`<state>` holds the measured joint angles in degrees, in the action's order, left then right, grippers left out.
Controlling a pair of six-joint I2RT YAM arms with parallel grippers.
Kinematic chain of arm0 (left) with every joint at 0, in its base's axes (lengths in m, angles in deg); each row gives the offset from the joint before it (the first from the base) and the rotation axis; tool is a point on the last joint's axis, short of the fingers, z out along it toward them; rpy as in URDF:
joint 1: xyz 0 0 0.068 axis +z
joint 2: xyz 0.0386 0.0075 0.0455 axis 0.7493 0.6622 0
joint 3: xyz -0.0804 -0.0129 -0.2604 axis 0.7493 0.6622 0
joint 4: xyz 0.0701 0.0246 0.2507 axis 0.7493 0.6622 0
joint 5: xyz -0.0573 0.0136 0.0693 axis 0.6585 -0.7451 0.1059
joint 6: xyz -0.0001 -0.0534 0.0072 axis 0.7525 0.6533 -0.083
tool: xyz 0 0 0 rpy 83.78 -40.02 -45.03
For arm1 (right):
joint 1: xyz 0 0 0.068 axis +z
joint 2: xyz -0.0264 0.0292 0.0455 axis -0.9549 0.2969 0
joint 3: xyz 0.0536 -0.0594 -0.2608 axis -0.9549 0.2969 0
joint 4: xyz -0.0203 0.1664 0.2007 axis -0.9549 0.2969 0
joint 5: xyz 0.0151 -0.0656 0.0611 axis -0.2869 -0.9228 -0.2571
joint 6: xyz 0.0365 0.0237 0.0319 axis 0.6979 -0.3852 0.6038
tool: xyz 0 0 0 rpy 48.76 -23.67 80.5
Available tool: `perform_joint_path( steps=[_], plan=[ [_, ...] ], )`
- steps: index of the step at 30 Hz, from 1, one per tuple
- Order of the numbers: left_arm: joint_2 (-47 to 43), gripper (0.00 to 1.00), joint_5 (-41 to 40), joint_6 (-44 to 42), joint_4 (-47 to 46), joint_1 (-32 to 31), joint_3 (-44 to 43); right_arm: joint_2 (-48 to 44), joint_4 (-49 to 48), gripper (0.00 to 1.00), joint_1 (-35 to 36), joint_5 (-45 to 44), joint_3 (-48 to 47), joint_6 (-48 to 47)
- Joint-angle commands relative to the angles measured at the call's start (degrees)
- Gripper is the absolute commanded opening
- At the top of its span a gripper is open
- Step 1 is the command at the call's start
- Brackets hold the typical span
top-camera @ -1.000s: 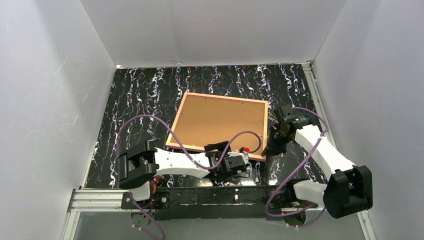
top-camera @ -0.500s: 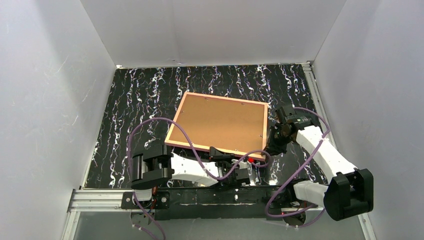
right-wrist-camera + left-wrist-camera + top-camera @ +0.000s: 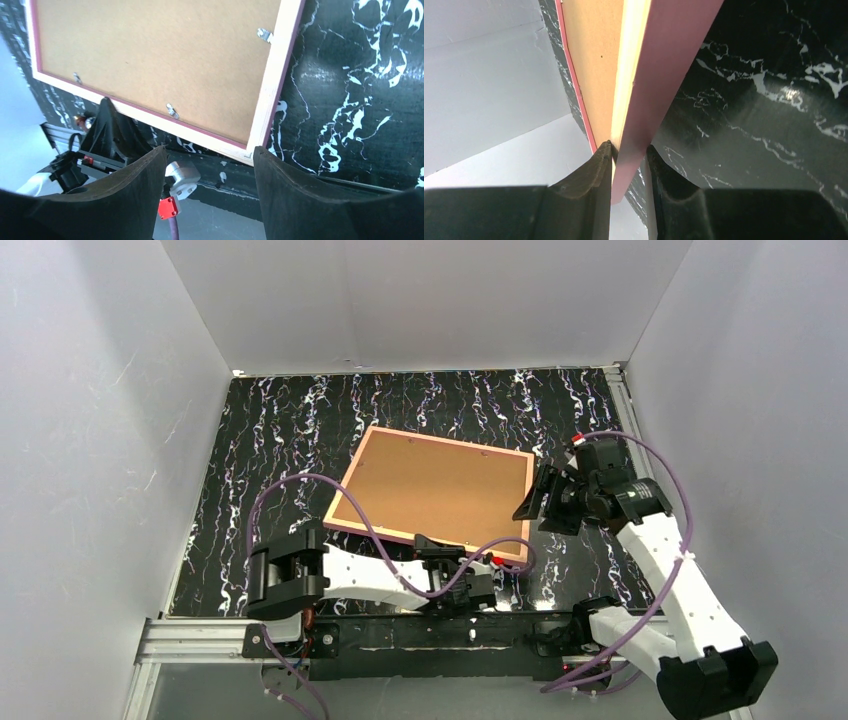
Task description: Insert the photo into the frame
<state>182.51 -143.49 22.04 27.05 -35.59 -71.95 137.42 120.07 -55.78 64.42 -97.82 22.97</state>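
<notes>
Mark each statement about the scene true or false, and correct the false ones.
1. The left tool grips the near edge of the frame. True.
2. The right tool is shut on the frame. False: its jaws stand open and hold nothing.
3. The frame's brown back faces up. True.
4. The table is plain white. False: it is black with white marbling.
5. Small metal clips sit along the edges of the frame's back. True.
</notes>
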Motion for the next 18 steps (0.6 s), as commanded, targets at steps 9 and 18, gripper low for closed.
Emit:
perform_joint_path(
  steps=[9, 18],
  plan=[
    [-15.0, 0.0, 3.2, 2.9, 18.6, 0.3, -9.4, -7.9, 0.6, 0.73, 0.0, -0.1, -10.7, 2.3],
    [-20.2, 0.0, 11.9, 5.8, 27.3, 5.7, -20.3, -11.5, -3.0, 0.73, 0.0, 2.3, -11.4, 2.0]
  ],
)
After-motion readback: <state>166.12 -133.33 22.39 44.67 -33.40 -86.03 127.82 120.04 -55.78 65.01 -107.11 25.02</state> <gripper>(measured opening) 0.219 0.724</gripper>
